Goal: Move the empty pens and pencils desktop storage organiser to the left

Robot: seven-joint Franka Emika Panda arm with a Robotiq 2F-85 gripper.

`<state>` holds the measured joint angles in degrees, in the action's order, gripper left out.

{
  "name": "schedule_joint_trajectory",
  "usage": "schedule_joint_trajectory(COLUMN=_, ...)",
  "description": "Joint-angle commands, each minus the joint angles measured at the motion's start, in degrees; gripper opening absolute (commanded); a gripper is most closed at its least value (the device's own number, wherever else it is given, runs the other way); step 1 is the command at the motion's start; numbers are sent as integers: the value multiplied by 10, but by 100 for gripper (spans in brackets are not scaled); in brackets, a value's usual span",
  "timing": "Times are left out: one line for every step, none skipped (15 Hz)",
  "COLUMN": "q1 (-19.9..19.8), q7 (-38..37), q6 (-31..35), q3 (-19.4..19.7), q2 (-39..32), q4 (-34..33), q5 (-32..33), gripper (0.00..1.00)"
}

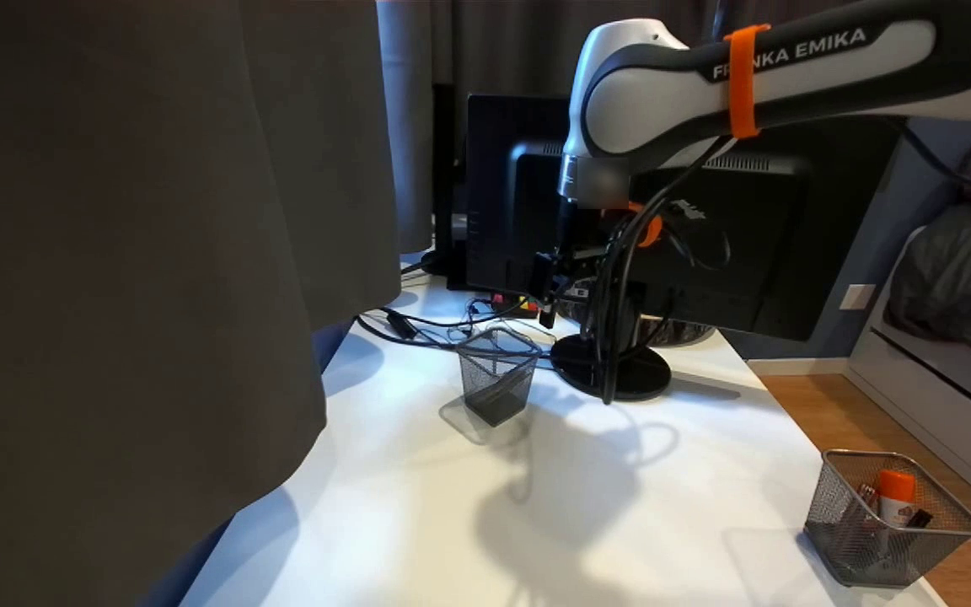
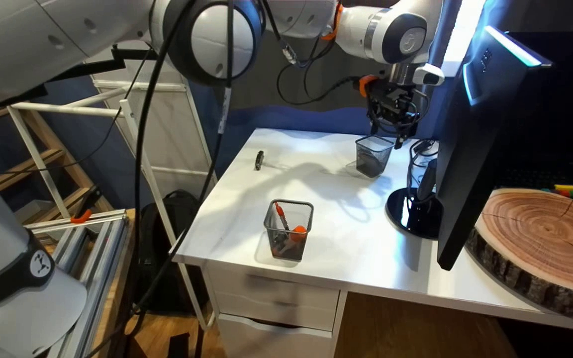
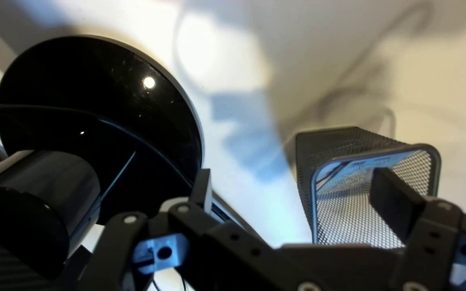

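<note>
On the desk (image 2: 336, 238), the monitor (image 2: 483, 134) stands at three o'clock of your gripper (image 2: 386, 137) in an exterior view; swinging that way could strike it. That gripper hangs spread, pinching nothing. The empty organiser (image 3: 346, 194) stands toward four o'clock in the wrist view; with one finger (image 3: 390, 198) seemingly over its mouth, descending off-centre could tip it. The wrist view misses the small dark object (image 2: 259, 160) that an exterior view shows at nine o'clock of the gripper.
</note>
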<state>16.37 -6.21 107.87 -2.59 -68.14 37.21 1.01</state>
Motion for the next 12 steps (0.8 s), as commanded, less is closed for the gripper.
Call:
schedule_joint_trajectory(q1=0, q7=56, q6=-38, q3=2, q2=-49, q4=-77, q5=18, gripper=100)
schedule_joint_trajectory(q1=0, q7=60, q6=-39, q3=3, q2=-56, q4=-88, q5=19, gripper=100)
schedule_joint_trajectory(q1=-1, q7=40, q6=-17, q3=2, q2=-24, q4=-29, q5=10, gripper=100)
schedule_joint_trajectory(q1=-2, q7=46, q6=-19, q3=2, q2=-30, q4=-38, q5=11, gripper=100)
schedule_joint_trajectory(q1=-2, q7=50, q6=-21, q3=2, q2=-35, q4=-46, q5=11, gripper=100)
schedule_joint_trajectory(q1=-2, q7=52, q6=-22, q3=2, q2=-38, q4=-50, q5=11, gripper=100)
schedule_joint_trajectory(q1=-2, q7=53, q6=-23, q3=3, q2=-38, q4=-52, q5=11, gripper=100)
schedule_joint_trajectory(q1=1, q7=45, q6=-10, q3=5, q2=-42, q4=-56, q5=13, gripper=100)
schedule_joint_trajectory(q1=2, q7=53, q6=13, q3=1, q2=-47, q4=-60, q5=11, gripper=100)
schedule_joint_trajectory(q1=11, q7=47, q6=35, q3=14, q2=-52, q4=-65, q5=26, gripper=100)
schedule_joint_trajectory(q1=15, q7=48, q6=60, q3=16, q2=-56, q4=-67, q5=30, gripper=100)
schedule_joint_trajectory(q1=23, q7=38, q6=82, q3=31, q2=-59, q4=-69, q5=45, gripper=100)
